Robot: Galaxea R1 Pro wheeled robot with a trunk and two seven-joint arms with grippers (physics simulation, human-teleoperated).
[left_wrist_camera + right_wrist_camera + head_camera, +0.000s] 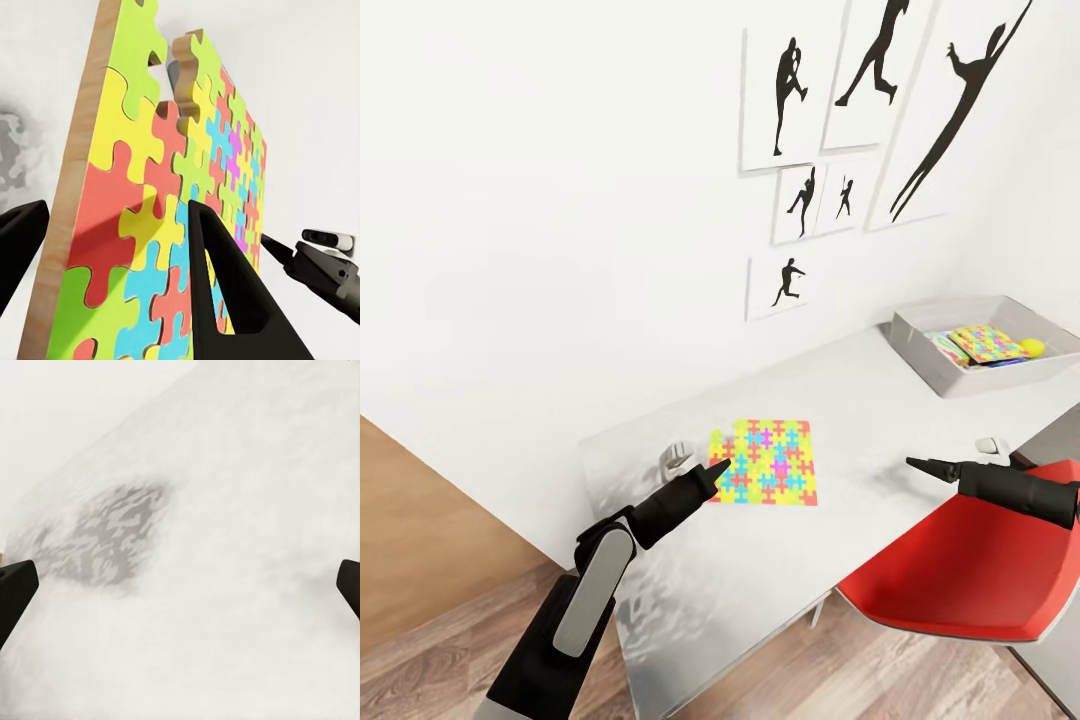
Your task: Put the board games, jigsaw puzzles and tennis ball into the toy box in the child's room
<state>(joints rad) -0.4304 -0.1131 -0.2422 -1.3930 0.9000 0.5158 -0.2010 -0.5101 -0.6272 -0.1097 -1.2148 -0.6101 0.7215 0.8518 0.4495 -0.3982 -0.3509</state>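
Mostly done by the look of it: toy box at the bench's far right end near the wall already holds a multicoloured jigsaw, the yellow tennis ball and at least one flat printed box under them; can't count the board games from here. What's visibly left is the second jigsaw puzzle, lying flat mid-bench, well apart from the toy box. Left claw is at the puzzle's near-left edge; in the left wrist view its fingers are spread wide with one over the printed face and the other off past the wooden edge, so it straddles that edge but hasn't closed on anything. Right claw hovers over bare bench to the right of the puzzle, fingers wide apart, holding nothing. Room: open bench between puzzle and toy box, no clutter on that path. Puzzle sits flush, so I'd guess the pick needs an edge lift or a slide toward the bench's front edge. Red chair sits under the right arm, crowding low moves there; wall close behind the box.
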